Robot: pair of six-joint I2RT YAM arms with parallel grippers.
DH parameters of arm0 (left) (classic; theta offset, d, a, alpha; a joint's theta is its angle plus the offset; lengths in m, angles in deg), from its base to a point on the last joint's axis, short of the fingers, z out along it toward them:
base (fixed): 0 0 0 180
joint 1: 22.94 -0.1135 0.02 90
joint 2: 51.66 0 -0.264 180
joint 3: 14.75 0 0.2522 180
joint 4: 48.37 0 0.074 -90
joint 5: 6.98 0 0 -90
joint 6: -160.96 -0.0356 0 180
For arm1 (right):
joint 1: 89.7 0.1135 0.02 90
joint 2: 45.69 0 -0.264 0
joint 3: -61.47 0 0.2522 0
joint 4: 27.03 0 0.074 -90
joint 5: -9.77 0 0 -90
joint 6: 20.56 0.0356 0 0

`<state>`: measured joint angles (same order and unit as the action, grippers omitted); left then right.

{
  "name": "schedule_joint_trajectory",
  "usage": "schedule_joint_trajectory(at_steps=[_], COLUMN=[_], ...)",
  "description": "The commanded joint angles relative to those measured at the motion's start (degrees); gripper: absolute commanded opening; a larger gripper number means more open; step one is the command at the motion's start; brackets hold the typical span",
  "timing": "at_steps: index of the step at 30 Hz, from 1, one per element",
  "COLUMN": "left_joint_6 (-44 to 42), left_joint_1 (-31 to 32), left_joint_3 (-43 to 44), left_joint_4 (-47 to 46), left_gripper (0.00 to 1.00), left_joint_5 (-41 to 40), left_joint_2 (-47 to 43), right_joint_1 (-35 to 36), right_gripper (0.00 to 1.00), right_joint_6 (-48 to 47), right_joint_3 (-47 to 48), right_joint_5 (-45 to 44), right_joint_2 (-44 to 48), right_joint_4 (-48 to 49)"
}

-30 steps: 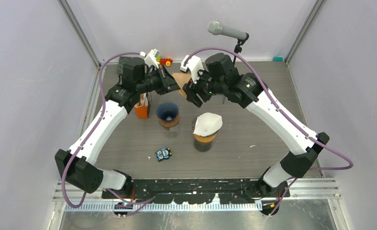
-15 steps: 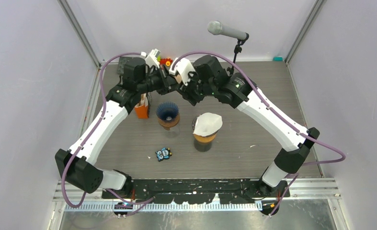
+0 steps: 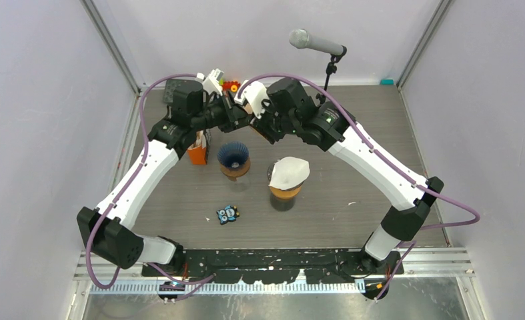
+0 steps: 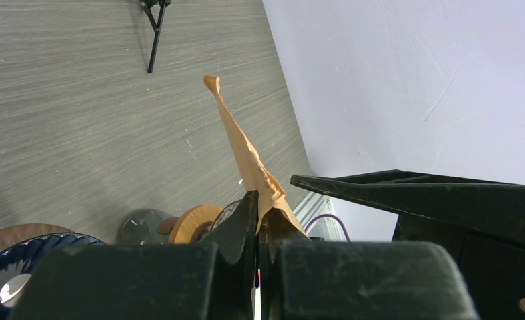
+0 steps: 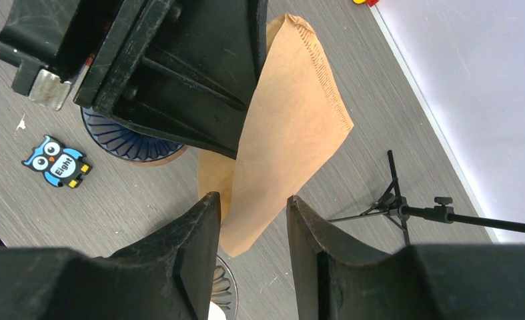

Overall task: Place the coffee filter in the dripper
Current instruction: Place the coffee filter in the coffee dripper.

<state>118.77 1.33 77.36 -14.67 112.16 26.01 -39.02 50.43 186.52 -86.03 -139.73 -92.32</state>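
Just beside the dripper stands an orange box.

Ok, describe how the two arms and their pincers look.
Both arms are alike: the left arm and right arm have white link shells with black joints and bases. A purple cable loops along each. The left pincer and right pincer have black, tapered fingers.

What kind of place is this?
Probably a robot test cell: plain pale walls enclose a grey wood-grain table, two white-and-black robot arms are bolted at its edge, and a grey microphone stands behind.
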Motion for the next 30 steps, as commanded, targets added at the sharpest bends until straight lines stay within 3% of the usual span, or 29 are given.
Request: schedule_joint_trajectory(at_steps=[1,18,30], left_joint_6=[-0.09,-4.07,-4.98], left_joint_1=[0.25,1.57,1.57], left_joint_3=[0.06,2.48,2.60], left_joint_4=[-2.56,0.09,0.04], left_gripper=[0.00,0.00,0.00], left_joint_5=[1.34,-0.19,-0.58], left_joint_2=[-0.58,1.13,-0.19], right_joint_1=[0.30,5.44,5.61], right_gripper=[0.46,0.42,0.32], right_joint_6=[-0.20,-1.98,-1.22], right_joint_3=[2.59,3.73,-0.15], right_joint_5=[-2.02,-17.83,-23.67], right_joint_2=[1.17,-1.86,-2.26], right_joint_4=[1.16,3.02,6.77])
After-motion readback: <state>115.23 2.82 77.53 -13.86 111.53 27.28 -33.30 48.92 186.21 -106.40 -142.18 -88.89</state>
